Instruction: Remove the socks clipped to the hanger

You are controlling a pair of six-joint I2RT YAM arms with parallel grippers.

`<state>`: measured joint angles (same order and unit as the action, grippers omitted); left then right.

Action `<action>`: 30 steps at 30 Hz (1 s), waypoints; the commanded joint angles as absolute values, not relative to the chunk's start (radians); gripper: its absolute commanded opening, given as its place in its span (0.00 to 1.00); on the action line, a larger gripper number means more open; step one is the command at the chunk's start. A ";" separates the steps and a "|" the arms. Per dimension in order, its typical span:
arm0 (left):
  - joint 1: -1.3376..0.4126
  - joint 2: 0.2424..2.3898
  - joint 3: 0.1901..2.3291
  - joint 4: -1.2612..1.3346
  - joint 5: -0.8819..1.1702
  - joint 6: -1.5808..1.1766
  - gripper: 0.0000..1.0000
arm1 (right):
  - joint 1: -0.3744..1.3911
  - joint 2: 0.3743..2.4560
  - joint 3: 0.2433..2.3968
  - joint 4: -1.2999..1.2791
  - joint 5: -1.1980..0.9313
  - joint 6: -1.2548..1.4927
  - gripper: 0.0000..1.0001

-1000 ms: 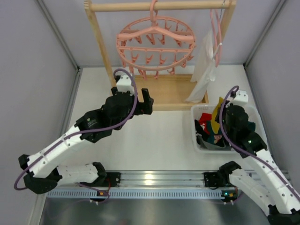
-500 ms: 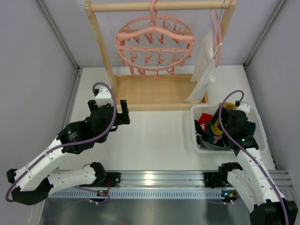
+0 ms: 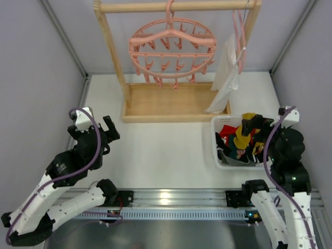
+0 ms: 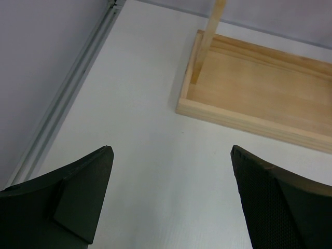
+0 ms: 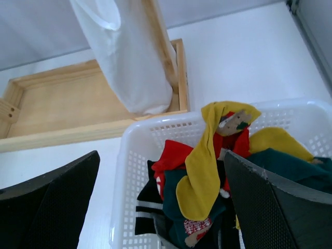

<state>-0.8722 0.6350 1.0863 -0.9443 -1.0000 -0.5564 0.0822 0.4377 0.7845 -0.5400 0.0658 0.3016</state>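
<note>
Top external view gives you the socks (image 3: 239,140) heaped in the white basket (image 3: 214,136) at the right of the bench (image 3: 166,150) — red, mustard-yellow and dark teal, with one yellow sock draped over the pile. The hanger (image 3: 172,49) dangles, its pegs bare, from the wooden rack (image 3: 176,101) at the back, with a white cloth (image 3: 226,67) beside it. Your right claw (image 5: 161,155) is spread wide just above the basket, gripping nothing. Your left claw (image 4: 171,155) is likewise released — over bare bench near the rack's base.
</note>
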 commanded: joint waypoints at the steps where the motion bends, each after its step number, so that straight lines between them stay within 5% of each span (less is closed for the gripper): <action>1: -0.795 0.595 1.049 -0.867 -0.954 -0.494 0.99 | 0.077 0.446 0.963 -0.678 -0.006 0.183 1.00; 9: -0.749 0.474 0.959 -0.819 -0.757 -0.437 0.99 | 0.189 0.381 1.120 -0.890 0.182 0.088 0.99; 30: -0.641 0.405 0.858 -0.696 -0.543 -0.367 0.99 | 0.296 0.229 1.003 -0.874 0.327 0.103 0.99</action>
<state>-0.6823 0.3992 0.8799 -0.7757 -0.6144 -0.4118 0.2852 0.2176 1.0115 -0.8883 0.3004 0.1051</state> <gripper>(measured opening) 0.985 0.993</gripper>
